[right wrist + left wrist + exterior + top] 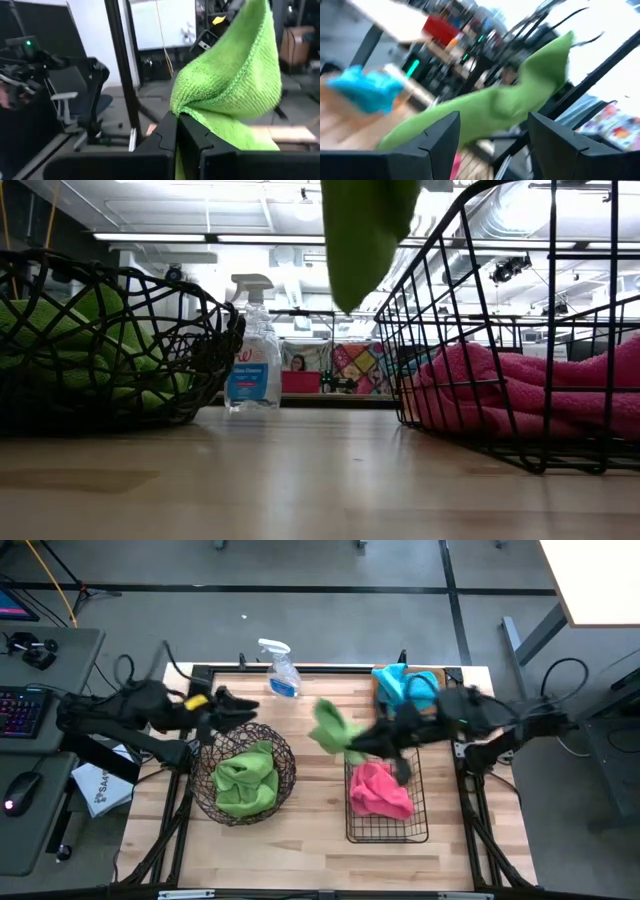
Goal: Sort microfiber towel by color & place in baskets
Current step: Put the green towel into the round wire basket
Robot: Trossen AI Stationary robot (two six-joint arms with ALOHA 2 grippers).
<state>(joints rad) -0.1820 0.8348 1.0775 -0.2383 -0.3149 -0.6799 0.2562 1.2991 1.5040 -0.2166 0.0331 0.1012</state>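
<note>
Green towel (235,85) in my right gripper (177,131) is fuzzy looped microfiber cloth, matt; my fingers are matt black plastic. Pink towel (380,790) has the same soft pile. It sits in the square basket (420,825) of thin black metal wire. Round bowl (205,330) is dark woven wire. Table (300,480) is pale wood, smooth, slight sheen. Spray bottle (252,360) is clear glossy plastic.

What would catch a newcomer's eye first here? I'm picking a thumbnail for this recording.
A lime green towel hangs in mid-air over the table's middle, pinched in the shut right gripper, between the round wire bowl and the square wire basket. The bowl already holds green towels, the basket a pink towel. The part-open left gripper is moving high up near the bowl's back rim.
</note>
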